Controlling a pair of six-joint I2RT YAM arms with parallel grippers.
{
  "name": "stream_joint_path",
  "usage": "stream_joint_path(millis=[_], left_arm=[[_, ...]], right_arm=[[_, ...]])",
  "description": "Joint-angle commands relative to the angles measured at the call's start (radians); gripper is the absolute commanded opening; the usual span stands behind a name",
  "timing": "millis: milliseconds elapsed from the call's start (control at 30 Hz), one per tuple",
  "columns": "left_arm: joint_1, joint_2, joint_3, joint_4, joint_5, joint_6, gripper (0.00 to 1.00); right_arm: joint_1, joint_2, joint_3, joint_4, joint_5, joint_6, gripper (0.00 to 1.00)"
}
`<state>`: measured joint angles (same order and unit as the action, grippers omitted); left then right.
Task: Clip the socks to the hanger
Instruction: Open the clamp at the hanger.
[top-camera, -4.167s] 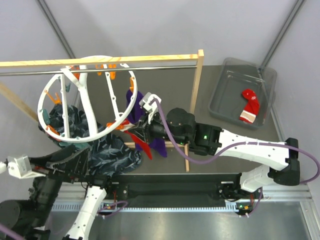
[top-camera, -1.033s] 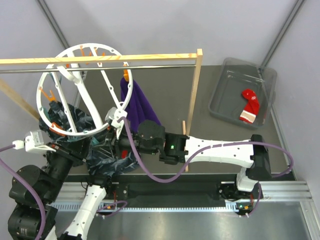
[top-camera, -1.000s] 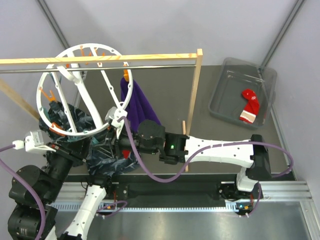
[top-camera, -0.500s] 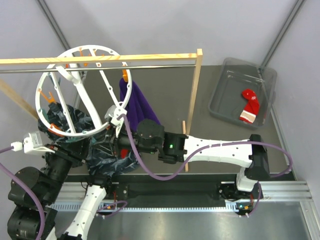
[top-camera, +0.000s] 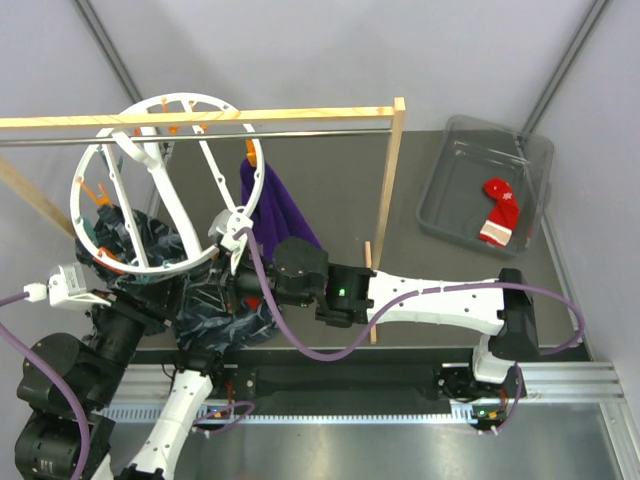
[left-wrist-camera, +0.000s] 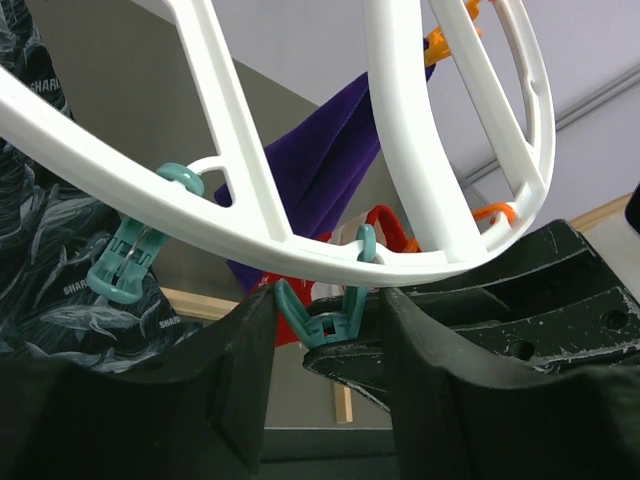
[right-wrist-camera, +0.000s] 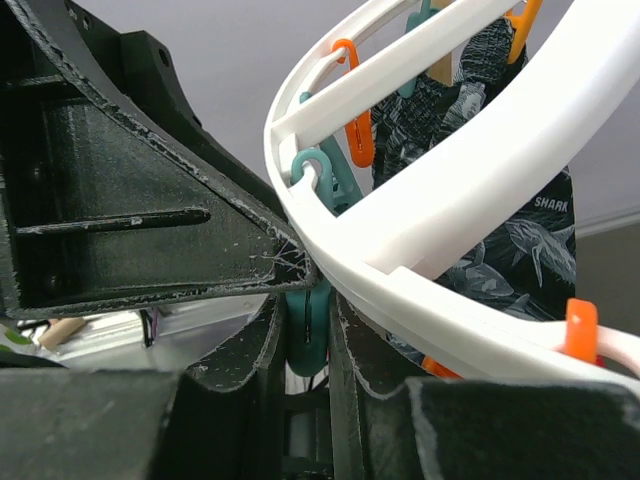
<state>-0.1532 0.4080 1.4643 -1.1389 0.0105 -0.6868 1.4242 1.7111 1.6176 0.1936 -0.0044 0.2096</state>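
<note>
From above: one white hanger (top-camera: 190, 98) at upper left under the wooden rack (top-camera: 300, 113); one purple sock (top-camera: 278, 205) hanging at its right rim; one red sock (top-camera: 500, 212) in the grey bin (top-camera: 440, 205), far right. Left wrist: left gripper (left-wrist-camera: 325, 310) parted, one teal clip (left-wrist-camera: 318, 325) under the hanger rim between its fingers (left-wrist-camera: 235, 370); two teal clips in view. Right wrist: right gripper (right-wrist-camera: 305, 300) narrow, pinching a teal clip just below the rim.

Red sock (left-wrist-camera: 392, 222) mostly behind hanger (left-wrist-camera: 415, 150) rim

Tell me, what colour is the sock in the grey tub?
The sock is red with white patches, clearest in the top view.
</note>
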Motion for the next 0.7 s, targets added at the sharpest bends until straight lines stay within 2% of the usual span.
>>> stream_joint_path(millis=[0, 33, 100, 167, 200, 267, 300, 367, 400, 533, 667], left_arm=[[0.003, 0.02, 0.004, 0.002, 0.0, -0.008, 0.49], [0.003, 0.02, 0.004, 0.002, -0.001, -0.008, 0.37], [0.003, 0.018, 0.001, 0.008, 0.0, -0.01, 0.27], [0.003, 0.02, 0.001, 0.008, 0.0, -0.008, 0.11], [0.003, 0.02, 0.001, 0.004, 0.002, -0.007, 0.02], [0.003, 0.022, 0.001, -0.001, 0.0, -0.005, 0.0], [0.003, 0.023, -0.001, -0.002, 0.0, -0.003, 0.0], [0.003, 0.022, -0.004, -0.001, 0.0, -0.003, 0.0], [0.003, 0.02, -0.004, -0.001, -0.003, -0.003, 0.0], [0.003, 0.018, 0.001, -0.001, 0.002, 0.009, 0.0], [0.003, 0.022, 0.005, 0.002, 0.002, 0.03, 0.0]], right_arm=[[0.004, 0.002, 0.041, 0.03, 0.001, -0.015, 0.0], [0.004, 0.002, 0.041, 0.03, -0.002, -0.015, 0.0], [0.004, 0.002, 0.044, 0.027, -0.003, -0.019, 0.0], [0.005, 0.007, 0.051, 0.014, -0.005, -0.015, 0.0], [0.004, 0.008, 0.057, 0.009, -0.006, -0.016, 0.04], [0.005, 0.005, 0.061, -0.005, -0.005, -0.015, 0.14], [0.005, 0.004, 0.059, -0.011, -0.003, -0.015, 0.33], [0.004, -0.002, 0.059, -0.04, 0.0, -0.024, 0.5], [0.004, -0.01, 0.057, -0.055, 0.001, -0.029, 0.63], [0.01, -0.095, 0.032, -0.184, 0.001, -0.05, 0.76], [0.062, -0.247, -0.083, -0.316, 0.116, -0.124, 0.85]])
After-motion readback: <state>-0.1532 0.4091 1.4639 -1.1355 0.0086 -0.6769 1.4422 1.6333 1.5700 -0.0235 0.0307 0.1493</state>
